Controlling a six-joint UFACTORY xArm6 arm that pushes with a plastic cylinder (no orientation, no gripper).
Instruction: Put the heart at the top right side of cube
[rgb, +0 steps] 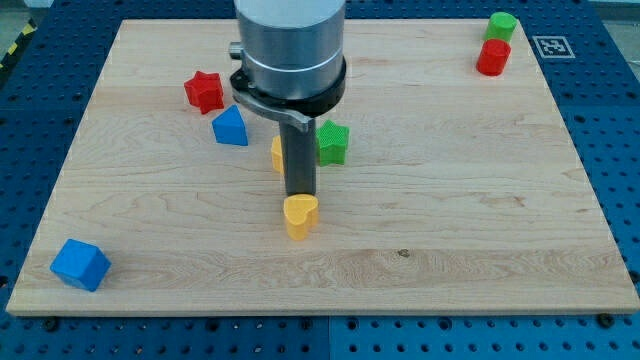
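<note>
A wooden board (450, 230) fills most of the frame, resting on a blue pegboard surface. The arm comes down from the top centre and ends in a straight dark rod; there is no claw here, so nothing opens, closes or grips. My tip (300, 195) sits just above centre, touching or nearly touching the upper edge of the yellow heart (299, 215), which lies a little below the middle of the board. The blue cube (80, 264) sits far off in the lower left corner, well apart from the heart. Judged from this layout, the task is barely begun: the heart needs to travel a long way toward the left of the frame and settle just above and to the right of the cube. The tip stands on the heart's upper side, so it would likely need to come round to the heart's right side to push leftward. Other pieces are scattered about: a red star (204, 91) and a blue block with a peaked top (230, 127) in the upper left, a second yellow block (277, 154) partly hidden behind the rod, a green star (333, 142) just right of the rod, and a green block (502, 25) touching a red block (493, 58) in the upper right corner. No containers are visible anywhere on the board.
</note>
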